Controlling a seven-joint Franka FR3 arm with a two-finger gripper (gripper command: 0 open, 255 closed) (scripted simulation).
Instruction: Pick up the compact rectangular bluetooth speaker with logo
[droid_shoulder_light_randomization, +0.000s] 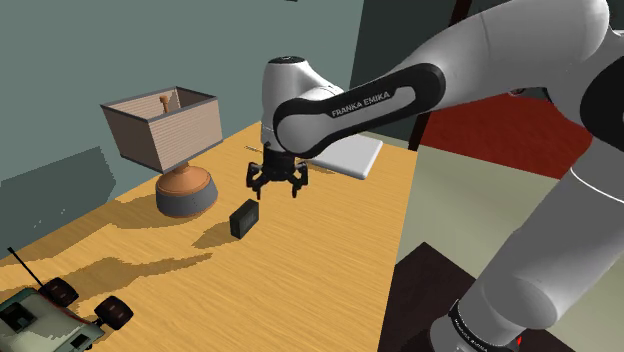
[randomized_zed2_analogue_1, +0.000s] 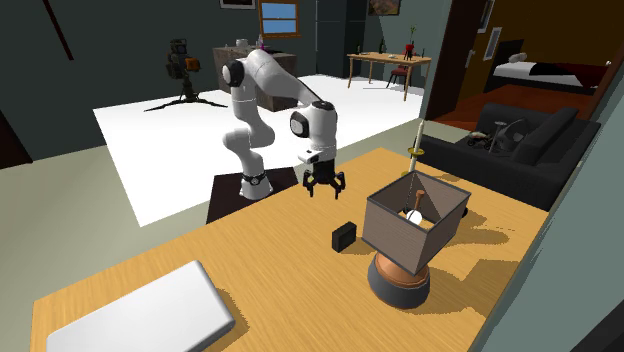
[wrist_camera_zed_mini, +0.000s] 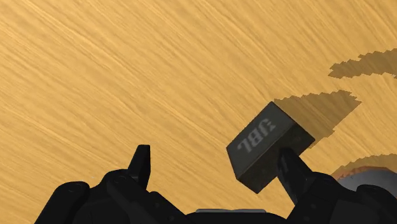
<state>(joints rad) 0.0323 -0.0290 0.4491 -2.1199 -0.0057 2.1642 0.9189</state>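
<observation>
The speaker (wrist_camera_zed_mini: 270, 145) is a small dark grey box with a pale logo on its top face. It rests on the wooden table (droid_shoulder_light_randomization: 320, 250). The shoulder view has the speaker (droid_shoulder_light_randomization: 243, 218) between the lamp and the arm; in the second exterior view the speaker (randomized_zed2_analogue_1: 344, 237) stands just beside the lamp shade. My black gripper (wrist_camera_zed_mini: 215, 167) is open and hovers above the table, holding nothing. The speaker lies off to one side, by one fingertip (wrist_camera_zed_mini: 289, 165), not between the two. The gripper (droid_shoulder_light_randomization: 277, 185) hangs a little above and beyond the speaker, and the gripper (randomized_zed2_analogue_1: 323, 186) points downward.
A table lamp (droid_shoulder_light_randomization: 185, 150) with a boxy shade and round brown base stands close to the speaker; its base (wrist_camera_zed_mini: 372, 175) is near the gripper. A flat white slab (droid_shoulder_light_randomization: 350, 155) lies at the table's far edge. A toy car (droid_shoulder_light_randomization: 50, 315) sits at the shoulder view's lower left.
</observation>
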